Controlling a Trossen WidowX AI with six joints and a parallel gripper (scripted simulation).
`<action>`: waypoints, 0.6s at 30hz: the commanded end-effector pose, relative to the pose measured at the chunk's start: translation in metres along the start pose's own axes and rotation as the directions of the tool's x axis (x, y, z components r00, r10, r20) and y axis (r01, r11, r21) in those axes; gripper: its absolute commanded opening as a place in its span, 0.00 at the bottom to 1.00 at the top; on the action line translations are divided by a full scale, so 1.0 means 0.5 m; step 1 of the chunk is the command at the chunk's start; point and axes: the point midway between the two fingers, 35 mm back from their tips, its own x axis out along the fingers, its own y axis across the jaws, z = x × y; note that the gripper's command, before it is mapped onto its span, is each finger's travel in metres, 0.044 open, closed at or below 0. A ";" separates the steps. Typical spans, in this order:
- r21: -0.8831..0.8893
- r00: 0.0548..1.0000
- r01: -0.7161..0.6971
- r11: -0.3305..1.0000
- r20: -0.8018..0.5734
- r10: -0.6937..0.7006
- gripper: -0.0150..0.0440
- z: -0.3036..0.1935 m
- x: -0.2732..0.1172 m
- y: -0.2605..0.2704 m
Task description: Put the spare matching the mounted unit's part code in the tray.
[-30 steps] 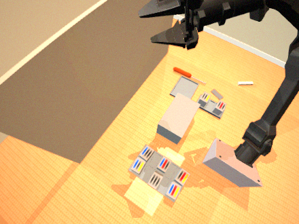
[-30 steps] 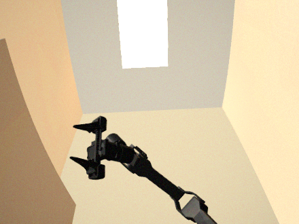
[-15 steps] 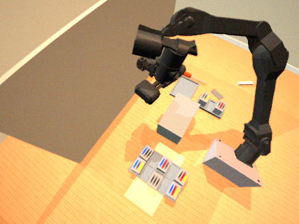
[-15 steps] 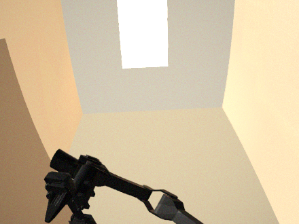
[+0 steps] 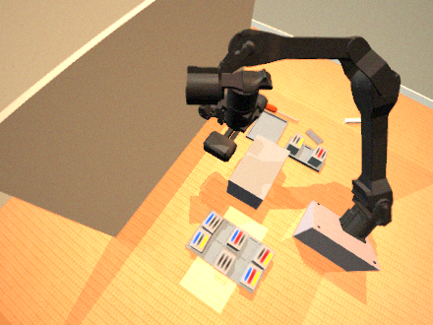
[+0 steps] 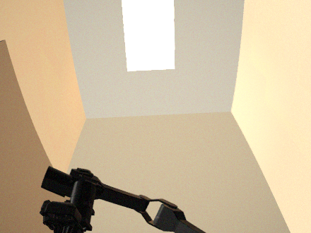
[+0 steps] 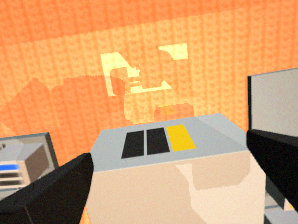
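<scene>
The large pale box [image 5: 261, 160] [image 7: 230, 177] has a grey face with black, black and yellow stripes in the wrist view. Its stripes do not show in the top view. My gripper [image 5: 238, 129] [image 7: 170, 145] is open and empty above the box, fingertips either side of the striped face in the wrist view. A grey rack [image 5: 215, 242] holds several striped spares, one with blue, black and yellow [image 5: 199, 240]. A smaller rack [image 5: 306, 157] holds one unit with dark stripes [image 5: 295, 143] and one with a red stripe [image 5: 319, 155]. The tray [image 5: 268, 127] is empty where visible.
A red-handled screwdriver [image 5: 272, 107] lies behind the tray. A small grey block [image 5: 314, 136] lies behind the smaller rack, and a white stick [image 5: 352, 120] lies farther right. The arm stands on a pale block [image 5: 327, 231]. A tall brown panel [image 5: 123, 123] stands at the left.
</scene>
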 end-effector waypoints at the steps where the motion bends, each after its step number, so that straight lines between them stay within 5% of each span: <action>1: -0.003 1.000 0.004 1.000 0.004 -0.004 1.00 0.003 -0.002 -0.002; 5: 0.013 1.000 0.004 1.000 0.004 -0.004 1.00 0.001 -0.003 -0.007; 9: 0.342 1.000 -0.001 0.940 0.008 -0.001 1.00 -0.040 -0.014 -0.096; 18: 0.935 1.000 -0.013 0.355 0.015 -0.005 1.00 -0.189 -0.012 -0.280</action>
